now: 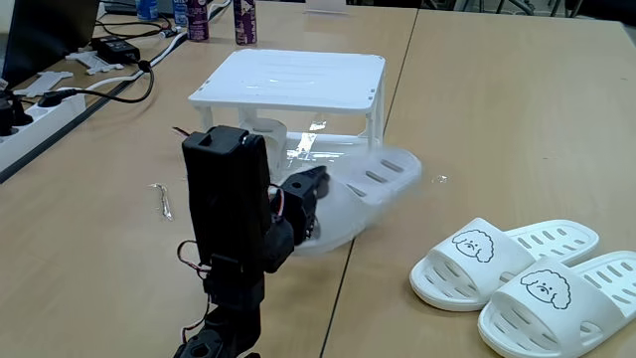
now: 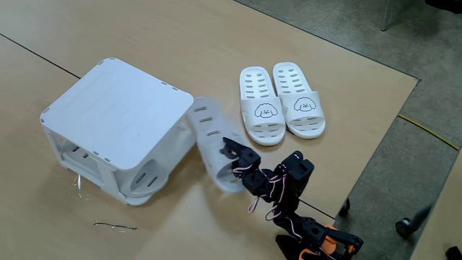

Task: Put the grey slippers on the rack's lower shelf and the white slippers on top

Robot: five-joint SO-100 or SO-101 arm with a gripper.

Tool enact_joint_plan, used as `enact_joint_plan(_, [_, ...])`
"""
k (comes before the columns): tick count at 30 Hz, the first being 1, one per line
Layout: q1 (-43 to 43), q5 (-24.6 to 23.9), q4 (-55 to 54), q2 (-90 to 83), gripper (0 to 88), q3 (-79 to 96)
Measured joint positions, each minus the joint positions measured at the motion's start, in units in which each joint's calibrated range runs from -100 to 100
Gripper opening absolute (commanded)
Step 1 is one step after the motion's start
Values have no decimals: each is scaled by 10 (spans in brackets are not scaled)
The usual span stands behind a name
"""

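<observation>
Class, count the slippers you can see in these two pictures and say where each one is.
4. Two white slippers lie side by side on the table beside the rack. One grey slipper is held in the gripper at the rack's side; another sits on the lower shelf.

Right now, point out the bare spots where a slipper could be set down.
Free: the rack's top tier, and the tabletop between rack and white slippers. Crowded: the rack's open side, where the pincer holds a grey slipper.
</observation>
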Motion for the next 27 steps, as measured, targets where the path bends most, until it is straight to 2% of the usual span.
enact_joint_plan(9, [-115,0,-23,21,7,2])
enact_joint_plan(16, [-125,0,-4,38,7,-22])
enact_joint_plan(20, [-127,0,88,46,7,-109])
enact_joint_plan(27, [-123,0,341,62,7,-350])
